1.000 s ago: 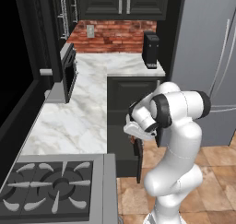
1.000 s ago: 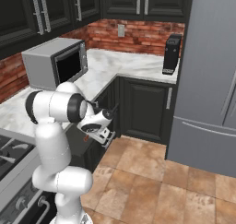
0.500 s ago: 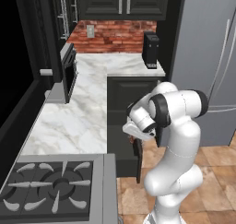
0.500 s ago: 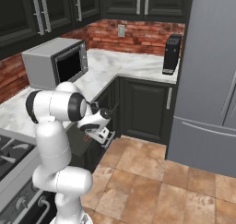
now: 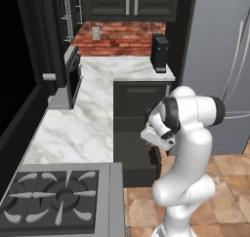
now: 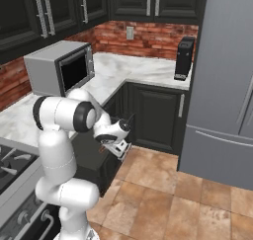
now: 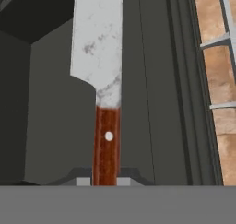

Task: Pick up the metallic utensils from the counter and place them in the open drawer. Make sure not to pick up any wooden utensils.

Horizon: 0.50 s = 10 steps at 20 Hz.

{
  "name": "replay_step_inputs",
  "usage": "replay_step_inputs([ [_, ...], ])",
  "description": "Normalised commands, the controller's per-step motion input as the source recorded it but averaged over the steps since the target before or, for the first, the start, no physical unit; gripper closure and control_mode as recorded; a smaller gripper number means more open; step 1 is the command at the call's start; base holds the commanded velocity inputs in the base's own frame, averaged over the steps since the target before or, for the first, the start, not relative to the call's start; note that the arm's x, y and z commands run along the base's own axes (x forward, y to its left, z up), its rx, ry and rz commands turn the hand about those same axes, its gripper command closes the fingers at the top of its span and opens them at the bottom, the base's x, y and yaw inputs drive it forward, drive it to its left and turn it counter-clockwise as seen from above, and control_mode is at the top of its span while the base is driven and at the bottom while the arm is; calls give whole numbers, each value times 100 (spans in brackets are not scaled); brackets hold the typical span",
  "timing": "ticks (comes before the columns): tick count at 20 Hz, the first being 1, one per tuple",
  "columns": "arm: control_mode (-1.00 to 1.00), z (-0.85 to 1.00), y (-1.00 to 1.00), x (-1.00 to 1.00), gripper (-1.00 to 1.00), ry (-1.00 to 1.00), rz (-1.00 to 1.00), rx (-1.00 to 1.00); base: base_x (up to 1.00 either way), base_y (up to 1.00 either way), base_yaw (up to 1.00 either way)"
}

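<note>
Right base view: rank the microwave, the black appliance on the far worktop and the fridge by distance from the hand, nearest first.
From the hand:
1. Microwave, on the worktop up and to its left.
2. Fridge, across the floor to its right; close to the microwave's distance, hard to separate.
3. Black appliance, far worktop beside the fridge.

One knife (image 7: 102, 71), one open drawer (image 5: 134, 153), one microwave (image 6: 60, 67), one fridge (image 6: 225, 81), one stove (image 5: 56, 197), one black canister (image 6: 184, 59), one gripper (image 7: 103, 181).

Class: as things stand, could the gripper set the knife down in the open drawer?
Probably yes. The gripper is shut on the knife, the dark drawer lies right beyond the blade, and nothing stands between them.
</note>
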Motion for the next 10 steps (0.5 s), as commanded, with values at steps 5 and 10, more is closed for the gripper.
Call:
replay_step_inputs([
  [5, -100, -75, -100, -31, 100, 0, 1, 10, 0, 0, 0],
  [10, -100, -67, -100, -43, 100, 0, 0, 1, 0, 0, 0],
])
